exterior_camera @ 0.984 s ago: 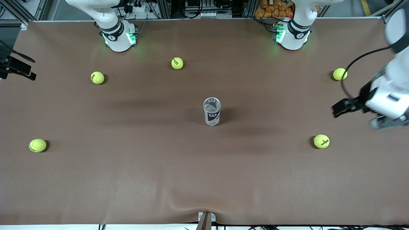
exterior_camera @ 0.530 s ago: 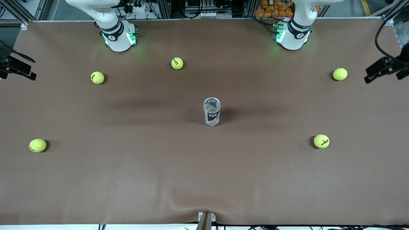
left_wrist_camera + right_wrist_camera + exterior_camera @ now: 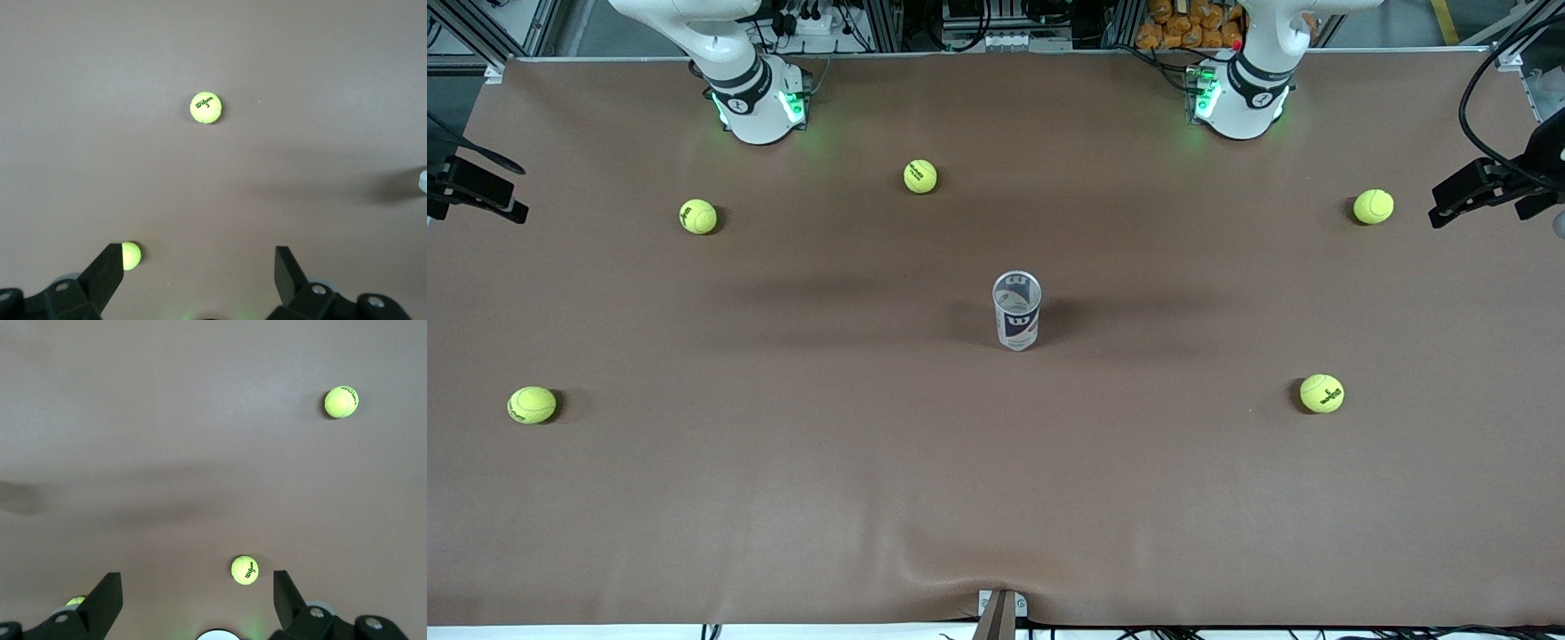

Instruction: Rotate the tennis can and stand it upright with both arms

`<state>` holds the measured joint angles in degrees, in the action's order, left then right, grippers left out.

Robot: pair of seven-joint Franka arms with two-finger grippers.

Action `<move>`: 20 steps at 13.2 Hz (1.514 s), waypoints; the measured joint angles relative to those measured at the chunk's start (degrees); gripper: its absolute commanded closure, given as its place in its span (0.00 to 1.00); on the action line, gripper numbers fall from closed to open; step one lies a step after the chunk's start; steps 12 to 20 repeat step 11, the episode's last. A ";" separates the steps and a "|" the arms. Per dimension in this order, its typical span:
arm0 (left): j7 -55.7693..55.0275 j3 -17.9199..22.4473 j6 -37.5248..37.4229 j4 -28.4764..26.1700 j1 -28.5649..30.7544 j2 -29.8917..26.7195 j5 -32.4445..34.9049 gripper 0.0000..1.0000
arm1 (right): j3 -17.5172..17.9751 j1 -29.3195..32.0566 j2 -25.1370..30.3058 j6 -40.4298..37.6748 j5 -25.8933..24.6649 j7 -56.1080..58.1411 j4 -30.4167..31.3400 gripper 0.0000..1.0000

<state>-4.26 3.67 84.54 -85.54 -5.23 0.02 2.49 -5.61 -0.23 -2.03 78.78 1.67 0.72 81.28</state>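
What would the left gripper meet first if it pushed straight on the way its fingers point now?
Most likely only the bare table. The left gripper is open, pointing down, and the tennis ball sits ahead of the fingers, though depth is unclear.

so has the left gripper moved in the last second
Yes. The left gripper, open, was over the table between two tennis balls; now it sits at the table's left-arm end, beside the tennis ball there. The tennis can stands upright, untouched.

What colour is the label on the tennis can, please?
White above navy blue, on the tennis can; the front view shows it best.
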 measured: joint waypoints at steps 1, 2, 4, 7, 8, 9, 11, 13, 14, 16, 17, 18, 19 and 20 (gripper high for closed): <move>1.28 0.47 0.11 0.00 0.01 0.00 -0.02 0.00 | 0.00 0.00 0.00 0.00 0.00 0.00 0.00 0.00; 2.18 0.86 0.18 0.00 0.01 -0.02 -0.02 0.00 | 0.00 0.00 0.00 0.00 0.00 0.00 0.00 0.00; 2.73 1.05 0.20 -0.01 -0.01 -0.02 -0.03 0.00 | 0.00 0.00 0.00 0.00 0.00 0.00 0.00 0.00; 2.81 1.05 0.20 -0.05 -0.21 0.00 -0.03 0.00 | 0.00 0.00 0.00 0.01 0.00 0.00 0.00 0.00; 2.81 1.05 0.20 -0.05 -0.23 0.00 -0.03 0.00 | 0.00 0.00 0.00 0.02 0.00 0.00 0.00 0.00; 2.81 1.05 0.20 -0.08 -0.24 0.02 -0.03 0.00 | 0.00 0.00 0.00 0.02 0.00 0.00 0.00 0.00; 2.81 1.05 0.20 -0.16 -0.24 0.09 -0.04 0.00 | 0.00 0.00 0.00 0.03 0.00 0.00 0.00 0.00; 2.81 1.05 0.20 -0.16 -0.24 0.09 -0.04 0.00 | 0.00 0.00 0.00 0.03 0.00 0.00 0.00 0.00; 2.81 1.05 0.20 -0.16 -0.24 0.09 -0.04 0.00 | 0.00 0.00 0.00 0.03 0.00 0.00 0.00 0.00; 2.81 1.05 0.20 -0.16 -0.24 0.09 -0.04 0.00 | 0.00 0.00 0.00 0.03 0.00 0.00 0.00 0.00; 2.81 1.05 0.20 -0.16 -0.24 0.09 -0.04 0.00 | 0.00 0.00 0.00 0.03 0.00 0.00 0.00 0.00; 2.81 1.05 0.20 -0.16 -0.24 0.09 -0.04 0.00 | 0.00 0.00 0.00 0.03 0.00 0.00 0.00 0.00; 2.81 1.05 0.20 -0.16 -0.24 0.09 -0.04 0.00 | 0.00 0.00 0.00 0.03 0.00 0.00 0.00 0.00; 2.81 1.05 0.20 -0.16 -0.24 0.09 -0.04 0.00 | 0.00 0.00 0.00 0.03 0.00 0.00 0.00 0.00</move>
